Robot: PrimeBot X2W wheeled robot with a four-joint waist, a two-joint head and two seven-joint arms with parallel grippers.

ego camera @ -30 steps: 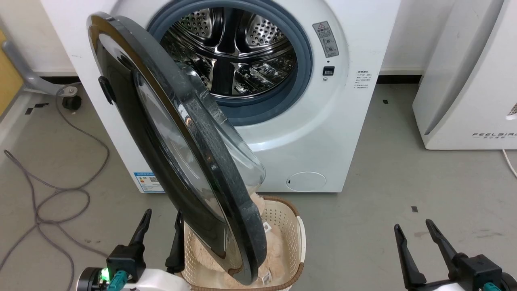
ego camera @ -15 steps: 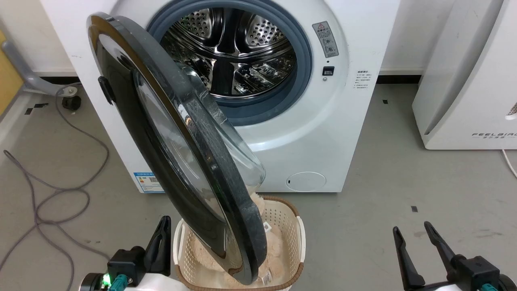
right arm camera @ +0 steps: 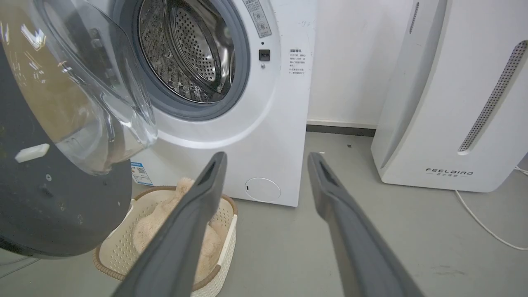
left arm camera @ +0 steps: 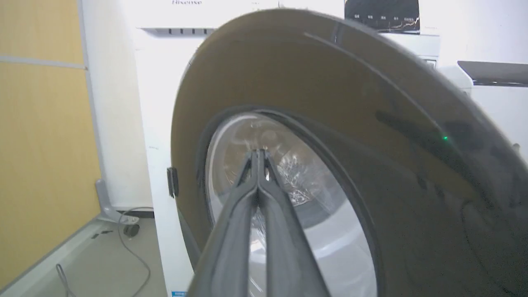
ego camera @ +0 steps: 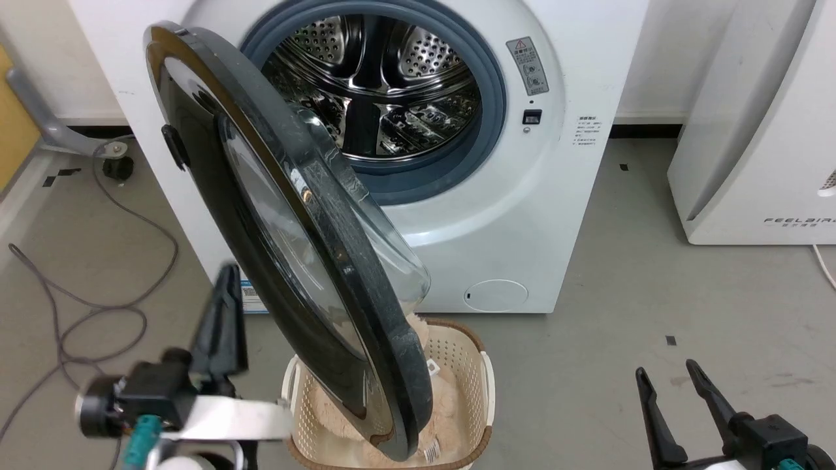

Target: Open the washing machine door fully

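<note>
The washing machine (ego camera: 542, 215) stands with its steel drum exposed. The washing machine door (ego camera: 274, 215), glossy black with a clear glass bowl, hangs part-way open from its left hinge, its edge towards me. My left gripper (ego camera: 228, 274) is shut with nothing held, blurred, on the door's outer side near its lower left. In the left wrist view the shut fingers (left arm camera: 247, 194) point at the door's (left arm camera: 330, 103) round window; I cannot tell whether they touch it. My right gripper (ego camera: 665, 375) is open at the lower right, away from the door (right arm camera: 49, 198), with its fingers (right arm camera: 330, 181) spread wide.
A cream basket (ego camera: 480, 378) holding a beige plush item sits on the floor under the door's lower edge. Grey cables (ego camera: 98, 307) lie on the floor at the left. A white FEELBIRD appliance (ego camera: 757, 130) stands to the right, with bare floor (ego camera: 620, 294) between.
My left gripper went from open to shut and rose up and to the left along the door's outer side. The door and the right gripper have barely moved.
</note>
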